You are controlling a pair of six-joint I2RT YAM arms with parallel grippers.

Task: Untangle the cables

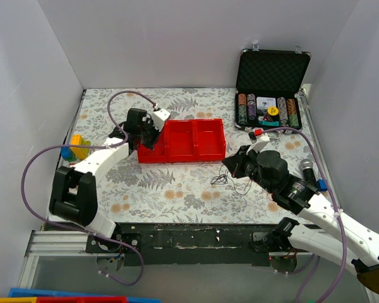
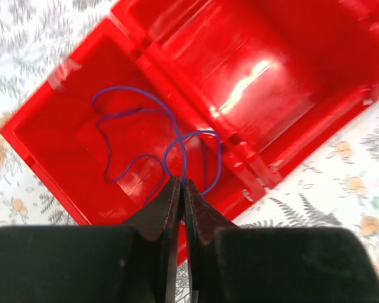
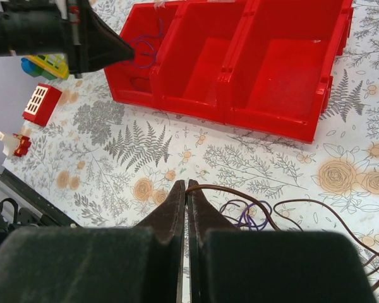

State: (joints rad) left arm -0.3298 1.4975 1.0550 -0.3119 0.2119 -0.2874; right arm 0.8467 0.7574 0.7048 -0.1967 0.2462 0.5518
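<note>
My left gripper (image 2: 180, 183) is shut on a thin purple cable (image 2: 139, 136) whose loops lie in the left compartment of the red tray (image 2: 57, 158); it hovers over the tray's left end (image 1: 144, 140). My right gripper (image 3: 186, 184) is shut on a thin brown cable (image 3: 240, 192) well above the table, in front of the tray. That brown strand runs right into a small tangle of purple and dark wires (image 3: 243, 218), seen from above as a small dark bundle (image 1: 220, 179) next to the right gripper (image 1: 230, 165).
The red tray (image 1: 196, 142) has three compartments; the middle and right ones hold nothing. An open black case of poker chips (image 1: 268, 107) stands at the back right. Toy blocks (image 1: 76, 146) lie at the left edge. A small red-white piece (image 1: 258, 133) lies by the blocks.
</note>
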